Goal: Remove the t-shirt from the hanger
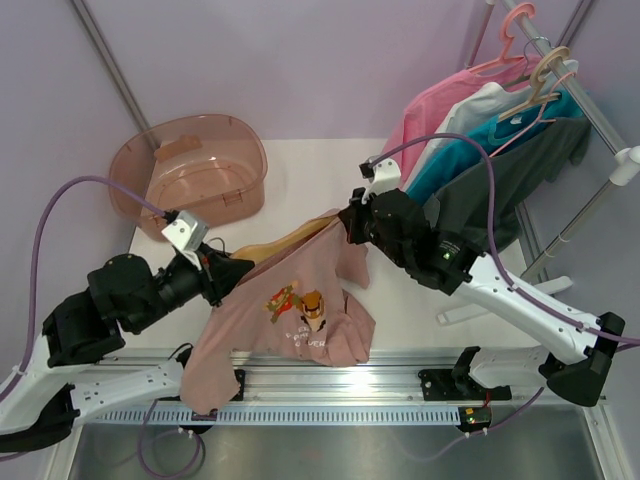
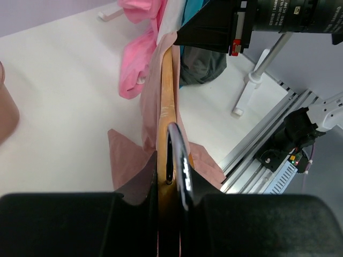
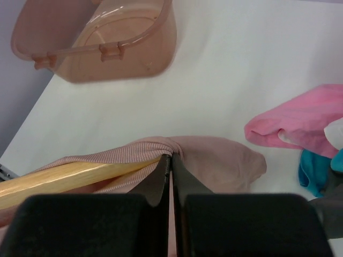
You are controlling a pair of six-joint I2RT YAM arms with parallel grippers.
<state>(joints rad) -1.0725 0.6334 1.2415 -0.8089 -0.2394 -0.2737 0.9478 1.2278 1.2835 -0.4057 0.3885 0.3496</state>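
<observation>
Top view: one t-shirt (image 1: 300,320), dusty pink, pixel Mario-and-Goomba print on chest, lettering beneath too small to read. Draped off one wooden hanger (image 1: 283,243) over the near part of the surface (image 1: 320,170). Left end effector (image 1: 228,274) at hanger's middle, right end effector (image 1: 352,226) at shirt's upper right. One brown translucent tub (image 1: 190,170). Four hung garments (image 1: 470,150): pink, white, teal, dark grey.

Left wrist: left end effector (image 2: 171,160) clamped on hanger (image 2: 167,91), t-shirt (image 2: 128,160) hanging alongside. White lens lettering unreadable.

Right wrist: right end effector (image 3: 171,163) pressed together, pinching ribbed t-shirt (image 3: 214,160) collar. Hanger (image 3: 64,179) poking out left.
</observation>
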